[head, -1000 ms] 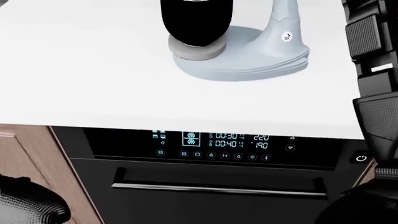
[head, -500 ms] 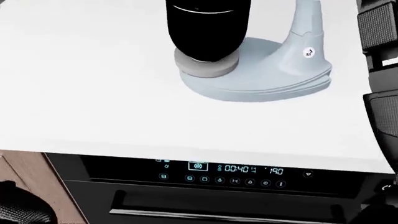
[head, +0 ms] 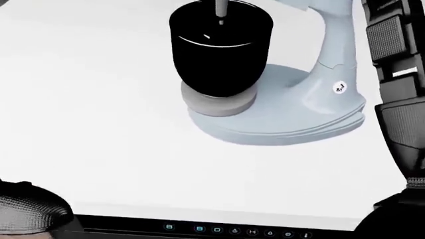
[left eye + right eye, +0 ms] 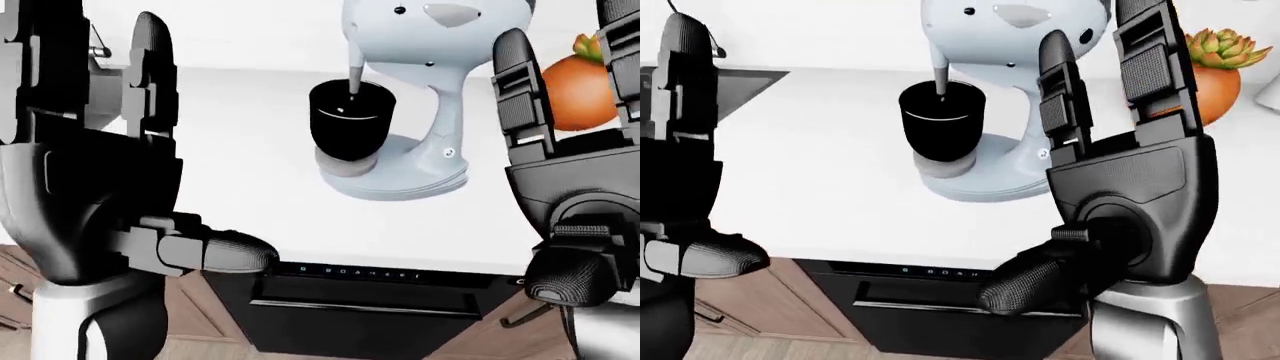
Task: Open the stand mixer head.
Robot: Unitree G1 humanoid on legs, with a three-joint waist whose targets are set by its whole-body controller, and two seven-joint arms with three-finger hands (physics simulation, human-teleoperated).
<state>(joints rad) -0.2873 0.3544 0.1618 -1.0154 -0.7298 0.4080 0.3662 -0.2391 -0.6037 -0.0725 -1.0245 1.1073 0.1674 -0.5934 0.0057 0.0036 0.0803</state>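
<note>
L hand fills the left of the left-eye view, fingers spread, grasping nothing. Stand mixer sits upper centre on the white counter w/ black bowl under its head – head down, beater in the bowl. R hand at right, near the mixer but apart – fingers released, upright; orange pot w/ succulent at far right.

Head view looks steeply down, close — both eye views, wider, share the stand mixer.
</note>
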